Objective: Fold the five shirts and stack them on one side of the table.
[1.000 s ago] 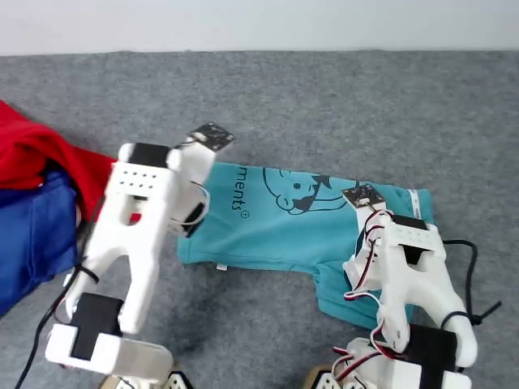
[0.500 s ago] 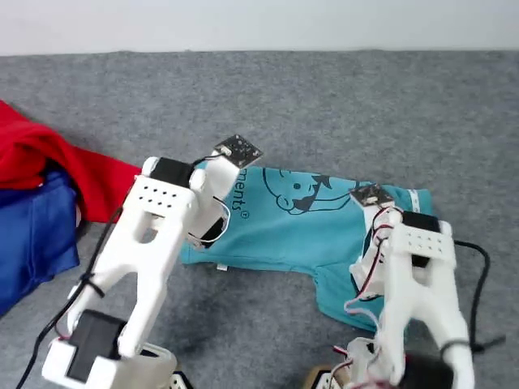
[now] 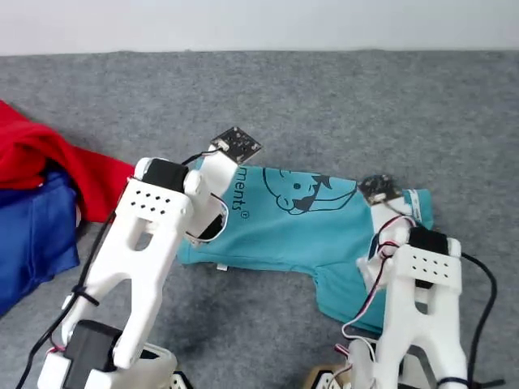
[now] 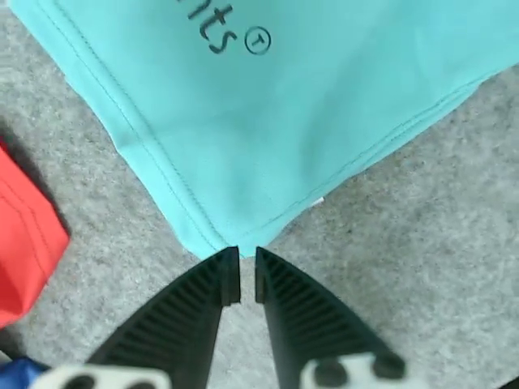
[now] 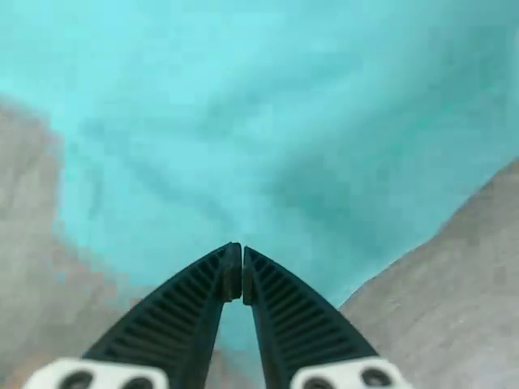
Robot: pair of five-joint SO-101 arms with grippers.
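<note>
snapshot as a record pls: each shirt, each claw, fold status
teal shirt: laid out on the grey table, print up
red shirt: bunched at the table's edge, on the left arm's side
blue shirt: against the red shirt, also bunched
left claw: tips together at a hem corner of the teal shirt; grip unclear
right claw: tips together over the teal shirt; grip unclear
fold status: no neat stack in view

My high camera sits above and behind both arms and looks down over the table (image 3: pixel 324 97). The left wrist camera looks down past the left gripper (image 4: pixel 240 271), close above a corner of the shirt (image 4: pixel 308 105). The right one, behind the right gripper (image 5: pixel 233 275), hangs even nearer over that same shirt, which all three views share.
</note>
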